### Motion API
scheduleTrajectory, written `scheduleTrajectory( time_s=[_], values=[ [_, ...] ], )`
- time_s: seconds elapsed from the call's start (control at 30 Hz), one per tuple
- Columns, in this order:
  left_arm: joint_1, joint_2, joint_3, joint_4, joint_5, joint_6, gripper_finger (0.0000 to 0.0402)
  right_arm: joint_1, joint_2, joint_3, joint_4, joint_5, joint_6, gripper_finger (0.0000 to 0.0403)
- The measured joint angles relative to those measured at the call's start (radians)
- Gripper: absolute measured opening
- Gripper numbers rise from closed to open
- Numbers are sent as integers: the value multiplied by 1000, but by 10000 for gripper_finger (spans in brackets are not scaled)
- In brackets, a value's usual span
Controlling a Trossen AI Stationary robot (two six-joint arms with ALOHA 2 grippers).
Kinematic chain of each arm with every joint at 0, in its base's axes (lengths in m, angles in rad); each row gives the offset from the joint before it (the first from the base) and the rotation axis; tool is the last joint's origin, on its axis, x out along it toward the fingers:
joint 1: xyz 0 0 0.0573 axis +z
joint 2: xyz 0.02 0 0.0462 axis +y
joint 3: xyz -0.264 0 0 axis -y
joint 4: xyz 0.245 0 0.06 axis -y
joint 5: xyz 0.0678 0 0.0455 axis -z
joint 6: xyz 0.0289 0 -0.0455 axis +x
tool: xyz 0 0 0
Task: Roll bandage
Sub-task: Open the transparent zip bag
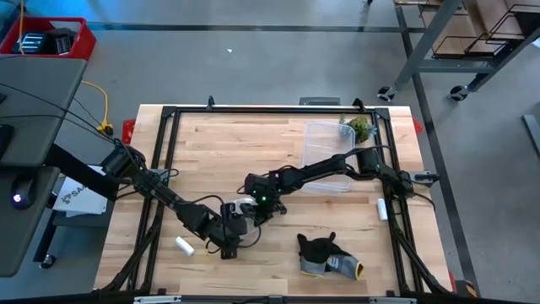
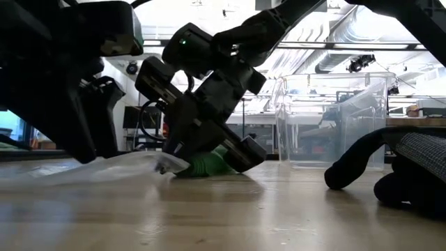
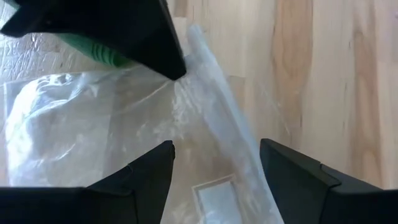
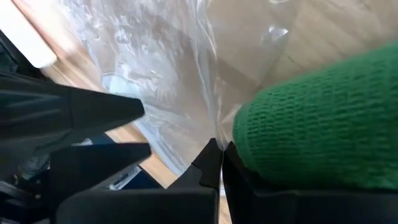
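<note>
My right gripper has its fingers together, pinching the edge of a clear plastic bag. It sits low over the table near the middle. The bandage, a compact green roll, lies on the table touching this gripper's fingers; in the low view the bandage shows just under the right gripper. My left gripper has its fingers apart, hovering over the bag, with nothing between them but the film below. In the high view my left gripper sits just beside the right gripper. A dark glove, a white cylinder and a clear bin lie apart from them.
</note>
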Motion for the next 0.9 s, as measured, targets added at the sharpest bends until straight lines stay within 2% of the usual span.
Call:
scheduleTrajectory(
  time_s=[0.3,0.43,0.7,0.9],
  values=[
    [2,0,0,28,3,8,193,6,12,2,-4,5,-5,0],
    [2,0,0,35,11,-11,191,7,13,1,-3,7,-4,0],
    [3,0,-66,44,22,-167,191,5,12,0,2,9,-4,0],
    [2,-1,-78,87,32,-168,191,5,12,0,2,10,-5,0]
  ],
)
